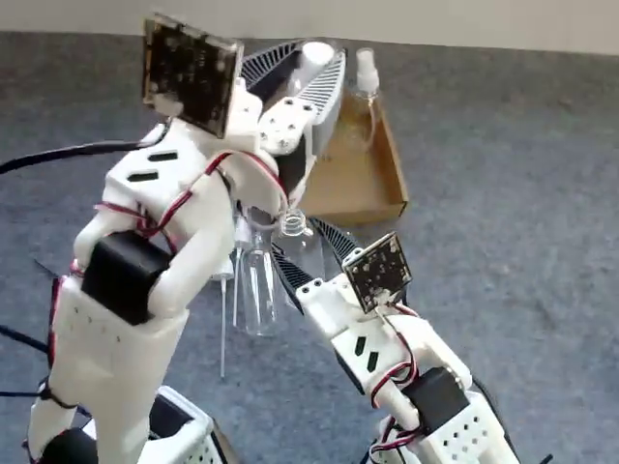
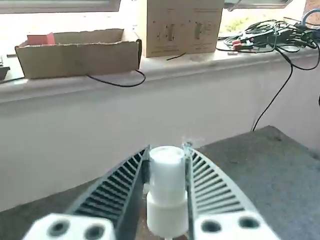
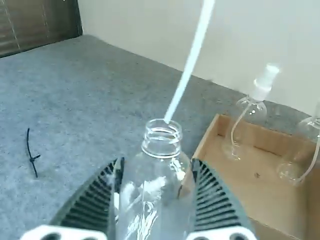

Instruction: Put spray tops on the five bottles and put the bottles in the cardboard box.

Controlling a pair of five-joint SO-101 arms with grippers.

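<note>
Two bottles are in the cardboard box (image 3: 225, 165): one (image 3: 248, 107) has its spray top on, and the other is cut off at the edge, so we can't see its cap. The right gripper (image 3: 157, 165) is clamped on the open bottle (image 3: 157, 200), upright and near the box. The left gripper (image 2: 167, 152) is clamped on the spray top (image 2: 167, 190), held above it with the dip tube (image 3: 192, 55) reaching the neck. To do this well, we'd keep the tube straight over the mouth and lower slowly so it doesn't snag the rim. We'd hold the bottle steady, then seat and twist the cap. We can't tell whether the tube tip is inside the neck or only at the rim. In the high view a spare bottle (image 1: 256, 280) sits partly behind the arms, upright or lying unclear, with a thin white tube (image 1: 223, 338) beside it.
</note>
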